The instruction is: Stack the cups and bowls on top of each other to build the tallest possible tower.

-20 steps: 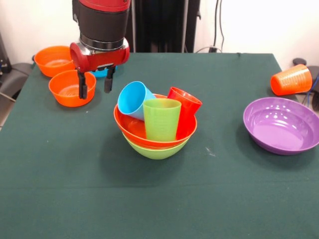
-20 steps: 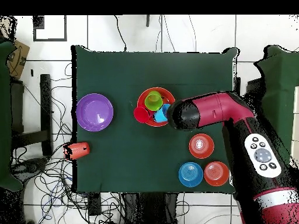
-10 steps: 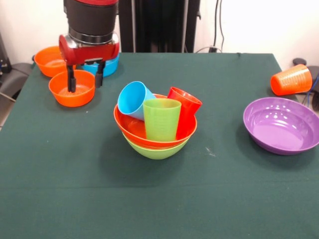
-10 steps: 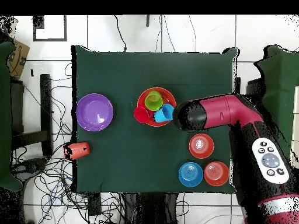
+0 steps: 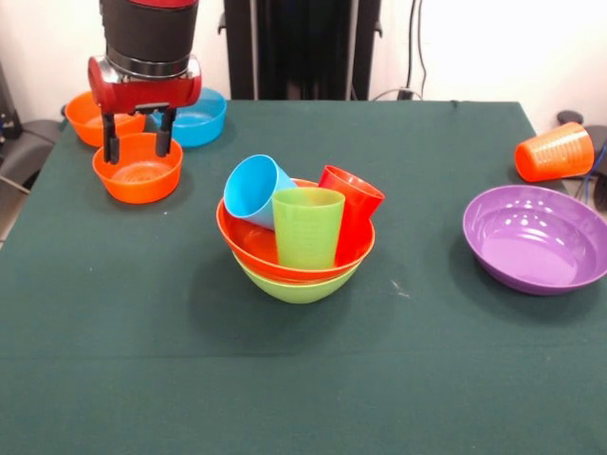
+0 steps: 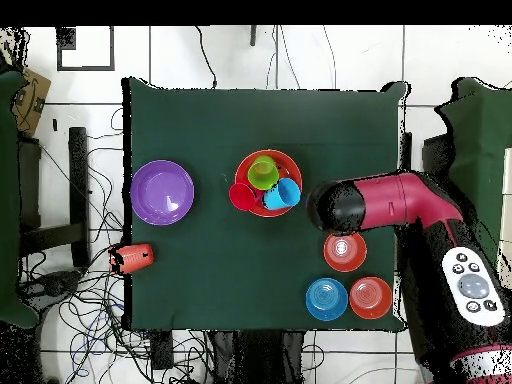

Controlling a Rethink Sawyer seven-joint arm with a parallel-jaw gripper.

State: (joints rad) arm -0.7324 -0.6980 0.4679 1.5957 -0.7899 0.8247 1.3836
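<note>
Tower (image 5: 296, 248) – lime bowl, orange-red bowl, three cups inside, orange cup (image 5: 554, 152) toppled, purple bowl (image 5: 536, 239) apart

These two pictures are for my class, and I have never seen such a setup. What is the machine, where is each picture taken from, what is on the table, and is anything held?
It is a red and black robot arm. One picture looks across the table, the other straight down. Its tool hangs open and empty over a small orange bowl. Beside that sit another orange bowl and a blue bowl. Mid-table, a green bowl holds an orange-red bowl with three cups: blue, green, red. Apart lie a purple bowl and a tipped orange cup.
</note>
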